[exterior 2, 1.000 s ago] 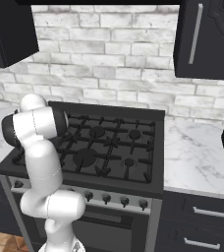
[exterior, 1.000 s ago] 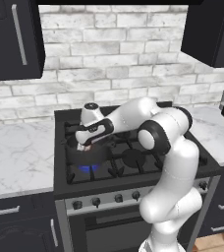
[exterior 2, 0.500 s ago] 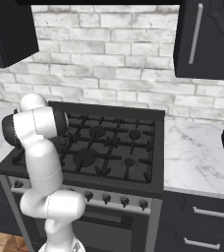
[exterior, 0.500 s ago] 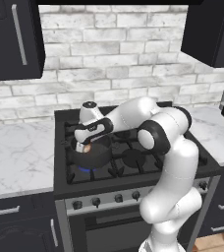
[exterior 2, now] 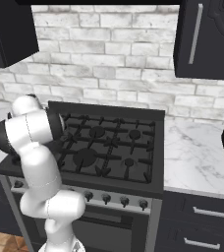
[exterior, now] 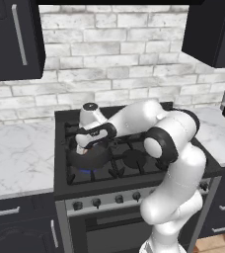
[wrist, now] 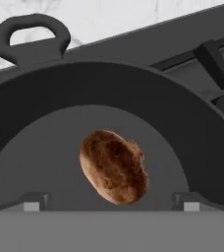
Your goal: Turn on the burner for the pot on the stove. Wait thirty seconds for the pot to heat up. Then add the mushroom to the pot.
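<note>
The mushroom [wrist: 114, 166] sits inside the pot [wrist: 109, 98], brown against the grey floor, with nothing pinching it. Whether it has landed or is just above the bottom I cannot tell. The gripper [wrist: 109, 202] hangs right over it, its two fingertips [wrist: 31, 201] spread wide, one on each side and apart from the mushroom. In the left base view the pot [exterior: 89, 155] stands on the front left burner [exterior: 87, 170] of the stove [exterior: 134, 148], a small blue flame showing beneath it, and the hand is low over the pot's mouth.

The worry now, I'd say, is the way out. The hand is down among the pot walls, so a sideways pull could catch a fingertip on the rim and drag or tip the pot off the grate bars over a lit flame. The stub handle [wrist: 30, 37] sits at the counter side and could be snagged too. A straight lift looks safest.
</note>
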Controlling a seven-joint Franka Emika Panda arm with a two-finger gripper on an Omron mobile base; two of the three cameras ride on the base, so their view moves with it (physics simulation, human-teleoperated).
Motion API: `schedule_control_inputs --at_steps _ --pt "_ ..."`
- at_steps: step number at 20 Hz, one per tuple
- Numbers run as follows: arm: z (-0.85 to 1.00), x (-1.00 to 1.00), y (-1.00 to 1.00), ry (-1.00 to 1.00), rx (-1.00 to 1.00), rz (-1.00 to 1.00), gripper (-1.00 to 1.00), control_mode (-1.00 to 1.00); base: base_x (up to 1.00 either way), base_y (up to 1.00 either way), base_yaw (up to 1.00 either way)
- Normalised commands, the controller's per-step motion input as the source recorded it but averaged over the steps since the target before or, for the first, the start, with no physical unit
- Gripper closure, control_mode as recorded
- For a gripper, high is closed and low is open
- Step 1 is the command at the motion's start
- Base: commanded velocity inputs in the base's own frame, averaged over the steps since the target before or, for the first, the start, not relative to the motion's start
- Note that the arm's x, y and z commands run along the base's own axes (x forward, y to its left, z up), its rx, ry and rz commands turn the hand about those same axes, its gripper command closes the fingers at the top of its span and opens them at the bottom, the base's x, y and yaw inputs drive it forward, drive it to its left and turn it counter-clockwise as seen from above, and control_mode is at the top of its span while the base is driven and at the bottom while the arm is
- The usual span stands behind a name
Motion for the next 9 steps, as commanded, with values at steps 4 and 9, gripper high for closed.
schedule_control_inputs --at_steps 4,9 --pt "0.85 -0.23 -0.14 -0.11 0.0 0.0 -1.0 -1.0 0.0 0.0 0.0" --pt "0.83 -0.15 -0.2 -0.13 0.0 0.0 -1.0 -1.0 0.0 0.0 0.0"
